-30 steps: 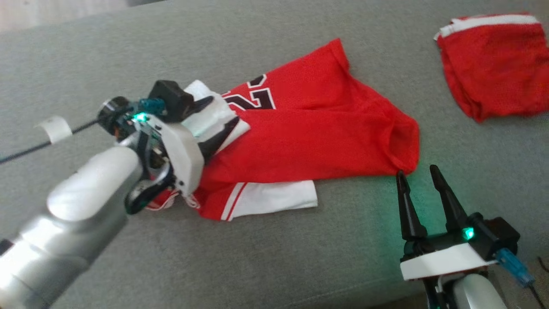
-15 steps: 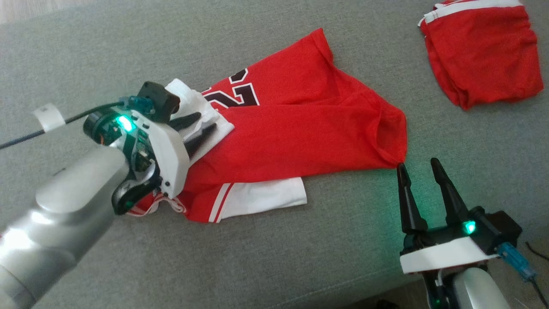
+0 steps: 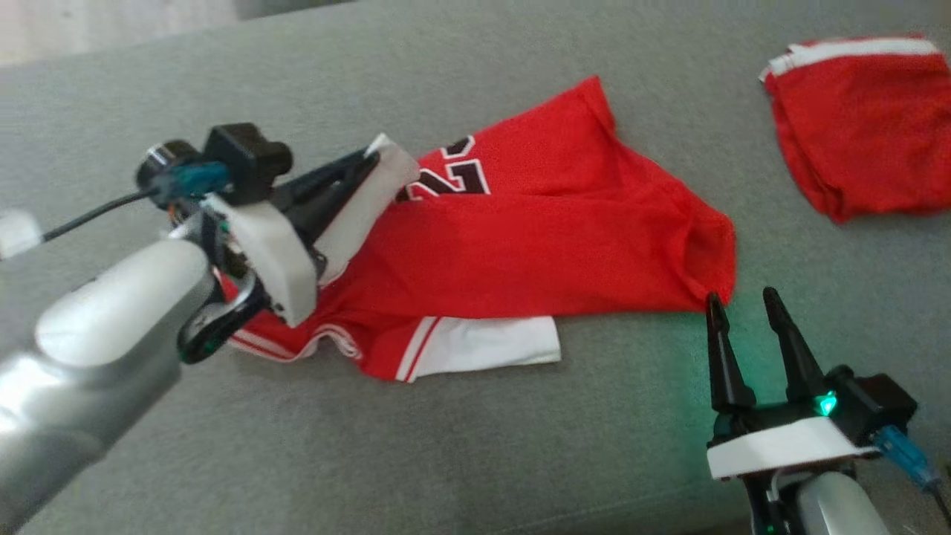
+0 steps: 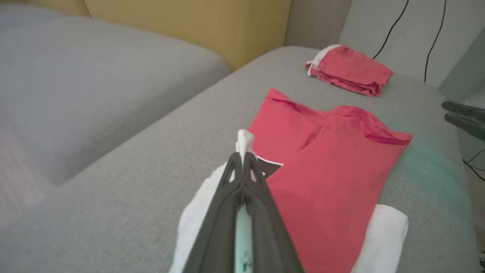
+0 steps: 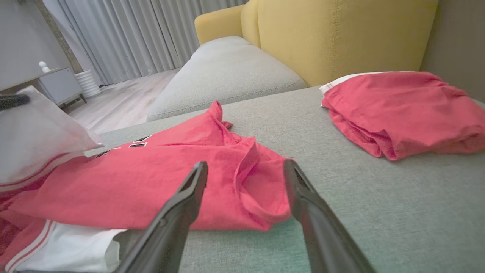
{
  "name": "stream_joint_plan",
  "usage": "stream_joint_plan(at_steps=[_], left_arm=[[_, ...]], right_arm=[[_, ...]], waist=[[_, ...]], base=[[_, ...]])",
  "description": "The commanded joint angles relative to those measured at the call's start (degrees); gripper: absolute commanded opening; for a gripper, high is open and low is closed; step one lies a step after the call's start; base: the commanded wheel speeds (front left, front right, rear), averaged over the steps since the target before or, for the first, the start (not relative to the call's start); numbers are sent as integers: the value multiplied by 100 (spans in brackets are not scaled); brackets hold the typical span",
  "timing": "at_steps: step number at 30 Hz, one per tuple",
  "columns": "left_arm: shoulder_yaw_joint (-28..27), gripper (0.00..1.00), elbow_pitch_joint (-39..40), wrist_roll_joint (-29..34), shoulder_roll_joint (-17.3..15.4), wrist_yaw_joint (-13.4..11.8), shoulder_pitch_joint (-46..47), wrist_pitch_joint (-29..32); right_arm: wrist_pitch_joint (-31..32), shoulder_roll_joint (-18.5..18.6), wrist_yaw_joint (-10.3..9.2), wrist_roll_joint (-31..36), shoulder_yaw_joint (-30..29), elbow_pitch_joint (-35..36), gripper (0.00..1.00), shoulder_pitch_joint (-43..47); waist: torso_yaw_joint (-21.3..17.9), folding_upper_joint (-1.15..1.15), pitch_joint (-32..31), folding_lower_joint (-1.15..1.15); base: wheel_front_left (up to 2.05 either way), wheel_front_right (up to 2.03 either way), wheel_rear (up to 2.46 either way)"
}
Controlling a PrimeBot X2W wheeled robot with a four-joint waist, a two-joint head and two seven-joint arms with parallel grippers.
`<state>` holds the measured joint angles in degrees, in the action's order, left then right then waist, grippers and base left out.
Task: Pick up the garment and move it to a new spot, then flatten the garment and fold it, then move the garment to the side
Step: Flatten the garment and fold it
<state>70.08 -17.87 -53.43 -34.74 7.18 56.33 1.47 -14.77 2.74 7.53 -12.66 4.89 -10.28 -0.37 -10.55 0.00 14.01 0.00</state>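
The garment (image 3: 535, 245) is a red jersey with white panels and black-and-white numbers, lying crumpled on the grey cushion (image 3: 475, 446). My left gripper (image 3: 371, 157) is shut on the garment's white left end and holds that end raised off the cushion. In the left wrist view the closed fingers (image 4: 242, 182) pinch a white fold, with the garment (image 4: 329, 170) spread beyond. My right gripper (image 3: 743, 305) stands open just short of the garment's right corner, touching nothing. The right wrist view shows the garment (image 5: 151, 178) past the spread fingertips (image 5: 197, 178).
A folded red garment with a white band (image 3: 862, 119) lies at the back right of the cushion. A yellow sofa back (image 5: 341, 34) rises behind it. A second grey cushion (image 4: 94, 83) lies beyond. Cables (image 4: 394, 26) hang behind.
My left gripper went from open to shut on the garment's white end and lifted it up. The head camera shifted. My right gripper stayed open.
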Motion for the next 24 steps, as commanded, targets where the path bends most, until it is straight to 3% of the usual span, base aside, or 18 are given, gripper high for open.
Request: stream_joint_plan(at_steps=[1,12,19,20,21,24], left_arm=[[-364,0,196,93,-333,-85,276,-172],[-719,0,1732,80,-1504,-1103,-619,-919],[-761,0,2208,-30,-1725,-1409,-939,-1037],[-771,0,2249,-52,-1738,-1443,-979,-1066],[-778,0,2282,-69,-1751,-1473,-1018,-1093],[-778,0,2337,-87,-1791,-1565,-1160,-1193]], right_arm=[[-23,126,-4,-114,94,80,100,5],[-23,727,-4,-266,388,-1252,100,-454],[-23,744,-4,-157,364,-1992,100,-835],[-23,752,-4,-128,352,-2121,58,-910],[-23,749,-4,-103,329,-2236,0,-975],[-23,750,-4,-59,334,-2399,0,-1047]], waist=[[240,0,-208,0],[899,0,-556,0],[1100,0,-585,0],[1112,0,-588,0],[1123,0,-594,0],[1142,0,-645,0]], base=[[0,0,0],[0,0,0],[0,0,0],[0,0,0],[0,0,0],[0,0,0]])
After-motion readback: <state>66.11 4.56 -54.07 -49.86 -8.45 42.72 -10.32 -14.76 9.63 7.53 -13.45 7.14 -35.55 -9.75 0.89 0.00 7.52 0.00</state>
